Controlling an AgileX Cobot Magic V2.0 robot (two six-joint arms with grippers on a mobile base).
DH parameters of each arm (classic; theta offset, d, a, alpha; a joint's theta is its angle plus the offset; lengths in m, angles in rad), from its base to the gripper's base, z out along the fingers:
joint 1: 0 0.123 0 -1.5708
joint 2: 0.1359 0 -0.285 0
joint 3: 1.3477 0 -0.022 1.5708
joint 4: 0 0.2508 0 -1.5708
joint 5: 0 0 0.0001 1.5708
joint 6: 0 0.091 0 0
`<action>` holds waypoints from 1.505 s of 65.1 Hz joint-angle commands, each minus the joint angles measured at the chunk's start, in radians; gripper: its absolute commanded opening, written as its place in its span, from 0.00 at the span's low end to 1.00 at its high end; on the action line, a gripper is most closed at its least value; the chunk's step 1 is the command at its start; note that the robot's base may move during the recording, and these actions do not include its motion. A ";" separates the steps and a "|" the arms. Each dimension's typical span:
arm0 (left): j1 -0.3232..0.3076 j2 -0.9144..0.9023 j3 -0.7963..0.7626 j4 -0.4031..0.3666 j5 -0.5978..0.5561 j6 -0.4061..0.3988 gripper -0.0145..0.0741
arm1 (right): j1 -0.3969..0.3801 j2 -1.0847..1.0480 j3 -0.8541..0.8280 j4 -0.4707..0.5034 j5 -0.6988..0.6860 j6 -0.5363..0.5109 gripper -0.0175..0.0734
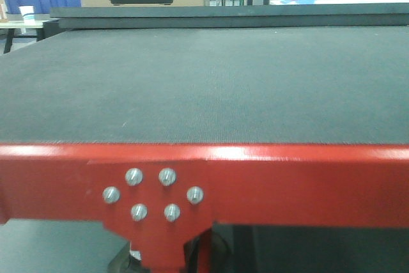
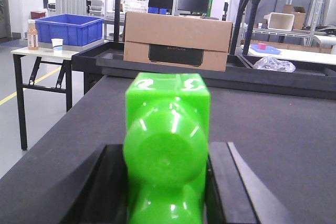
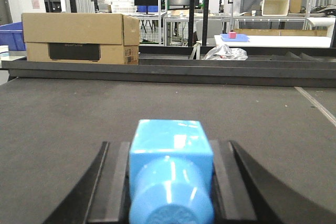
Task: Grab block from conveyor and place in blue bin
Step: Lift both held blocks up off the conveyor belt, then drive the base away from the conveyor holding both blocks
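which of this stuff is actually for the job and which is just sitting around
For the job:
blue block, held in the right gripper
conveyor
blue bin
green object, held in the left gripper

Just lying about:
cardboard box
paper cup
bottle
plastic bag
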 commanded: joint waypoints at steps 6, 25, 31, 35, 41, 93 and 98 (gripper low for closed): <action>-0.001 -0.008 -0.001 -0.004 -0.012 -0.002 0.04 | -0.003 -0.006 0.003 -0.008 -0.024 -0.004 0.01; -0.001 -0.008 -0.001 -0.004 -0.012 -0.002 0.04 | -0.003 -0.006 0.003 -0.008 -0.024 -0.004 0.01; -0.001 -0.008 -0.001 -0.004 -0.012 -0.002 0.04 | -0.003 -0.006 0.003 -0.008 -0.024 -0.004 0.01; -0.001 -0.008 -0.001 -0.004 -0.012 -0.002 0.04 | -0.003 -0.006 0.003 -0.008 -0.024 -0.004 0.01; -0.001 -0.008 -0.001 -0.004 -0.012 -0.002 0.04 | -0.003 -0.006 0.003 -0.008 -0.024 -0.004 0.01; -0.001 -0.008 -0.001 -0.004 -0.012 -0.002 0.04 | -0.003 -0.006 0.003 -0.008 -0.024 -0.004 0.01; -0.001 -0.008 -0.001 -0.004 -0.012 -0.002 0.04 | -0.003 -0.006 0.003 -0.008 -0.024 -0.004 0.01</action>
